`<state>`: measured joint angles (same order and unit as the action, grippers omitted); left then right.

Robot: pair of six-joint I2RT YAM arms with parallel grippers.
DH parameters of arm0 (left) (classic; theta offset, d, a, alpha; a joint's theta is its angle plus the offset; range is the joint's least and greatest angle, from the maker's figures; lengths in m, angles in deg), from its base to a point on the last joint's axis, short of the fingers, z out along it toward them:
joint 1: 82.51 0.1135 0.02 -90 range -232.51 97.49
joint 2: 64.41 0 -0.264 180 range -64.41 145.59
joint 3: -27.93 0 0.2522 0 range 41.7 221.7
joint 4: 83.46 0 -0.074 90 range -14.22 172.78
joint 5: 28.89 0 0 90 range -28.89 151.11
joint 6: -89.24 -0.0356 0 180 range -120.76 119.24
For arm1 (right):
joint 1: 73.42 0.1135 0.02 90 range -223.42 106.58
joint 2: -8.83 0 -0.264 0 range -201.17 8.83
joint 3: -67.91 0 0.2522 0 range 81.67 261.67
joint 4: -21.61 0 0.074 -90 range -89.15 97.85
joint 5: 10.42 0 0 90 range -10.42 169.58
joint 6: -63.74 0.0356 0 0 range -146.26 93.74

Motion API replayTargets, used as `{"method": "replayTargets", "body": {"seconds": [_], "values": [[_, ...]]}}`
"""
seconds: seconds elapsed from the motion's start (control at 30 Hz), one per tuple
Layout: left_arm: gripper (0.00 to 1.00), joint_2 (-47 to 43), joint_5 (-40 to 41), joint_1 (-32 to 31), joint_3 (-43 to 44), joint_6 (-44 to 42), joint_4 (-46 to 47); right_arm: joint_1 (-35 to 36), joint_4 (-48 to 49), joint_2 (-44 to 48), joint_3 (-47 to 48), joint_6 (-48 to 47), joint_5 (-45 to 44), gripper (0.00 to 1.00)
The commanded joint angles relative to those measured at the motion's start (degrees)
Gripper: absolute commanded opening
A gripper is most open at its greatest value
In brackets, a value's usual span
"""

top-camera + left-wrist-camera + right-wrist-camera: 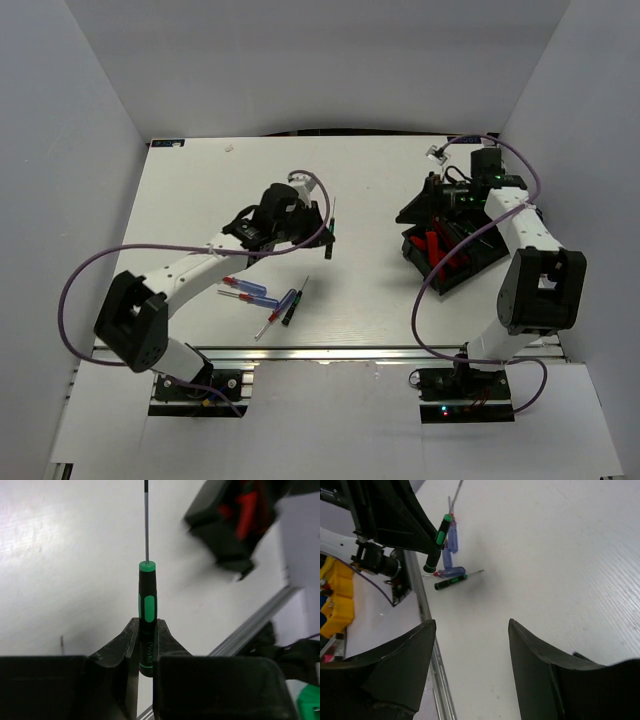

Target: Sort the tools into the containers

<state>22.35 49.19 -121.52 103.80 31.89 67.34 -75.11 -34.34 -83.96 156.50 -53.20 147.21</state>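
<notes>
My left gripper is shut on a black-green screwdriver and holds it above the table's middle, shaft pointing away; it also shows in the right wrist view. More screwdrivers lie near the front: blue-and-red ones and a black-green one. A black bin at the right holds red-handled tools. My right gripper is open and empty, just left of that bin. I cannot tell a second bin apart from the gripper there.
The table's aluminium front rail runs along the near edge. Grey walls enclose the table on the left, back and right. Purple cables loop from both arms. The tool bin shows blurred in the left wrist view.
</notes>
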Motion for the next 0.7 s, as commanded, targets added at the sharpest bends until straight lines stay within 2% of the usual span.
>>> {"method": "replayTargets", "body": {"seconds": [0.0,0.03,0.07,0.1,0.13,0.17,0.23,0.3,0.47,0.57,0.67], "values": [[0.0,-4.9,-6.0,0.7,-3.8,4.6,17.3,4.3,18.4,0.9,0.1,23.1,4.2,0.67],[0.0,-5.0,-6.5,0.9,-3.8,5.0,19.8,6.9,22.4,0.7,0.3,30.9,4.0,0.74],[0.0,-4.9,-6.8,0.9,-3.3,5.5,20.4,8.3,31.3,0.2,0.4,35.0,3.7,0.77],[0.0,-4.4,-7.1,0.9,-2.7,5.7,20.7,9.5,36.3,-0.2,0.5,39.4,3.2,0.82],[0.0,-4.1,-7.8,0.9,-1.5,5.7,21.2,11.7,41.6,-0.6,0.2,48.7,2.9,0.86],[0.0,-4.0,-7.9,0.9,-1.0,6.1,21.4,12.6,52.0,-1.9,0.1,53.3,2.3,0.87],[0.0,-3.9,-8.0,0.9,0.1,6.4,22.0,14.9,59.1,-4.3,0.8,62.0,0.7,0.89],[0.0,-4.1,-7.9,0.9,1.2,6.6,21.9,16.8,58.4,-5.8,4.6,60.5,-0.3,0.89],[0.0,-4.5,-8.0,1.3,2.0,6.8,22.4,19.3,60.2,-8.0,6.9,61.6,-0.3,0.88],[0.0,-4.4,-8.3,1.5,2.2,6.9,22.6,20.1,62.1,-8.3,6.6,63.1,0.0,0.82],[0.0,-4.4,-8.4,1.6,2.2,7.0,22.6,21.0,63.8,-8.4,6.2,64.0,0.3,0.69]]}}
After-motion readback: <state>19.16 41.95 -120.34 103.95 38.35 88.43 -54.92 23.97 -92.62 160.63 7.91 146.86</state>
